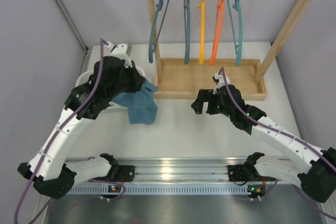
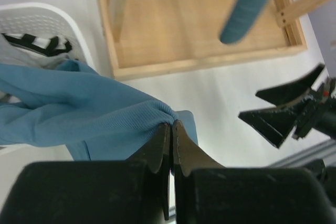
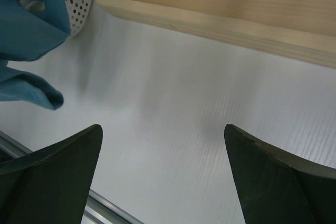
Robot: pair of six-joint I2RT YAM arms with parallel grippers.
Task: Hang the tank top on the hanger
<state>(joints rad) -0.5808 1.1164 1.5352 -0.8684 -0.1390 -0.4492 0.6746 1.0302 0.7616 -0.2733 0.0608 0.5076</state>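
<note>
My left gripper (image 1: pixel 140 83) is shut on a pinch of the tank top (image 1: pixel 143 106), a dusty teal-blue cloth that hangs from the jaws in the air over the table. In the left wrist view the jaws (image 2: pixel 172 125) press together on a fold of the tank top (image 2: pixel 79 111). The hanger (image 1: pixel 239 22), light teal-green, hangs furthest right of the hangers on the wooden rack's rod. My right gripper (image 1: pixel 202 106) is open and empty, low over the table in front of the rack, to the right of the tank top (image 3: pixel 26 19). Its fingers (image 3: pixel 58 177) are spread wide.
The wooden rack (image 1: pixel 210 80) has a tray base and also holds two slate-blue hangers (image 1: pixel 157 22), a yellow one (image 1: pixel 202 22) and an orange one (image 1: pixel 219 22). A white perforated basket (image 2: pixel 63 17) with striped and grey clothes stands at the left, under my left arm.
</note>
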